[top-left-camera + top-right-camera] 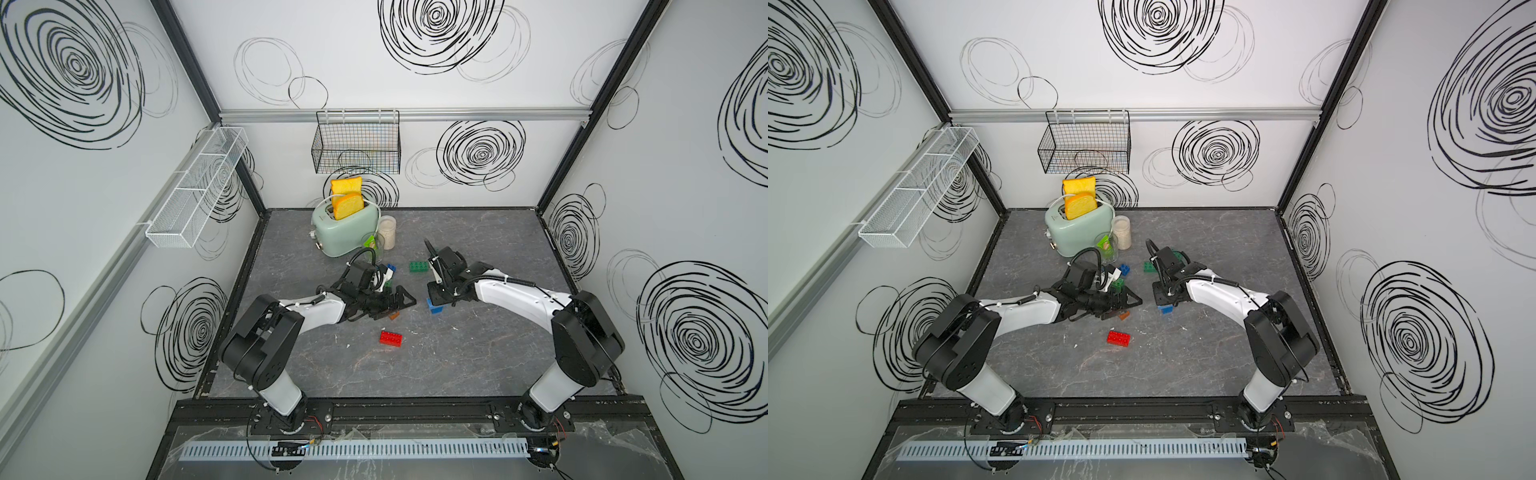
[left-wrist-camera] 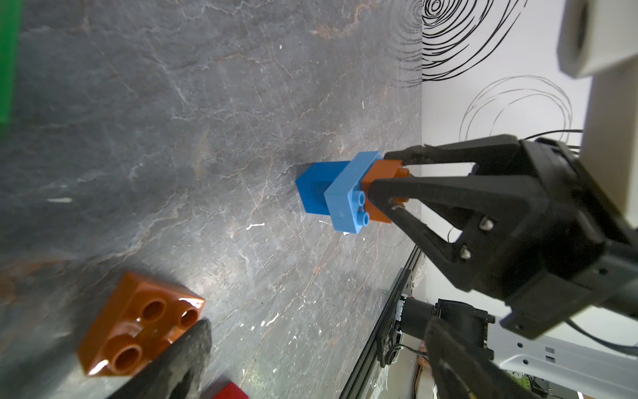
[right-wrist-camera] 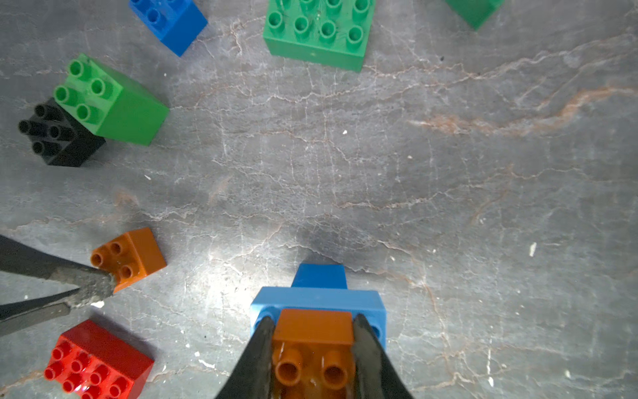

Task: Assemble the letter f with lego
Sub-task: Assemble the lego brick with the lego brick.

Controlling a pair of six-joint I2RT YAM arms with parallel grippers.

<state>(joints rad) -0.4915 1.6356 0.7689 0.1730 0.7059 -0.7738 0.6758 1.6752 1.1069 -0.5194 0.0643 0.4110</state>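
1. The right pincer [image 3: 312, 323] was closed on the top orange brick [image 3: 312, 345], with one finger pressed to each of its sides.
2. That brick sat on a light blue oblong brick [image 3: 317, 298], which lay crosswise on a blue brick [image 3: 319, 276]. The blue brick stood on the bench [image 3: 448, 172], so the whole stack was directly under the right pincer, near the bench's middle.
3. The left pincer [image 1: 399, 309] stood wide, with nothing between its fingers.
4. One of its fingertips [image 3: 100, 281] was just beside the loose orange brick [image 3: 133, 257], studs up on the bench. Whether they touched could not be told.
5. The red oblong brick [image 3: 96, 362] lay near that fingertip but apart from it, on the side nearer the robot's bases.
6. Farther back, a green square brick [image 3: 110, 103] touched a black square brick [image 3: 58, 134].
7. A blue square brick [image 3: 172, 20] and a green oblong brick [image 3: 317, 31] lay beyond those two. All four were well apart from the right pincer and its stack.
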